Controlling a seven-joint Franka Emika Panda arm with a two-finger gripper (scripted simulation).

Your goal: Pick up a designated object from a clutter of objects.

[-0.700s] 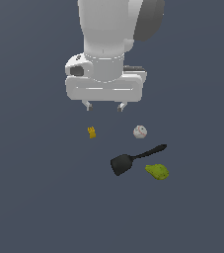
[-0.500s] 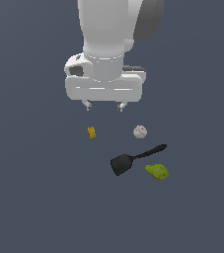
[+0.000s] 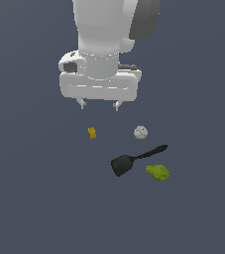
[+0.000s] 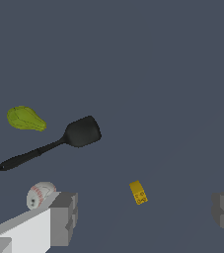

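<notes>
1. Gripper (image 3: 99,104) hangs above the surface with its 2 fingers spread wide and nothing between them; in the wrist view both fingertips (image 4: 64,217) stand well apart.
2. Target: the black spatula (image 3: 134,159) lies flat, blade toward the exterior view's left, handle running up toward the exterior view's right. It sits well clear of the gripper.
3. Risk 1: the yellow-green lump (image 3: 158,171) lies just beside the handle; a descent near that end could catch or shove it.
4. Risk 2: the white ball (image 3: 140,132) rests near the handle's far end and would likely roll if clipped.
5. Risk 3: the tiny yellow piece (image 3: 91,132) lies almost beneath the gripper; a straight drop would land on the wrong item.
6. Risk 4: the handle is thin and low, so jaws not turned across it may close past it. Lump and handle do not touch in these views.
</notes>
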